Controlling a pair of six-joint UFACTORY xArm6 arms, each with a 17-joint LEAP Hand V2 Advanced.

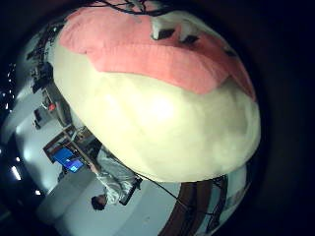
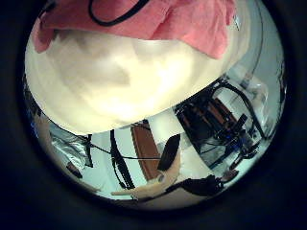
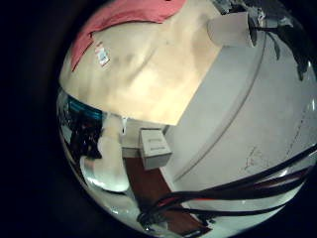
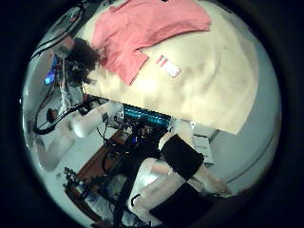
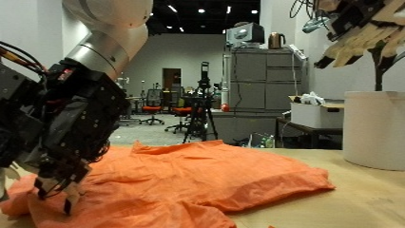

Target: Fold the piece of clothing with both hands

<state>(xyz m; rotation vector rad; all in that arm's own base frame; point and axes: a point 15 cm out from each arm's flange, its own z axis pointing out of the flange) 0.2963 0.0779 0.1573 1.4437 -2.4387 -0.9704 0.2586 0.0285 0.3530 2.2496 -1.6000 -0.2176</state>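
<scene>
Lying spread and rumpled on the table [image 5: 367, 204]: one orange garment [image 5: 190, 180], low folds across its whole width, one corner trailing toward the bare wood on the raised hand's side.

Handling, as judged: thin, soft and light cloth. It will drape and sag from any single hold, and will likely drag or bunch rather than slide flat. Not fragile. A white label [image 4: 169, 66] lies on the bare table beside the garment.

Where to take hold, as judged: at edges or corners, not mid-panel, with one hand at each end of the same edge so the fold carries over evenly.

Left hand [image 5: 57, 161]: low, at the garment's near edge, arm sloping down to it. Its dark fingers [image 5: 48, 185] point downward and meet the cloth. Whether they pinch a fold or only rest on it cannot be told. Both of its palm views are largely filled with cloth and table, so the palm is close.

Right hand [image 5: 365, 33]: high above the table, well clear of the garment. Its fingers [image 5: 332, 57] are loosely spread and hold nothing. Its palm views look down on the garment from afar.
</scene>
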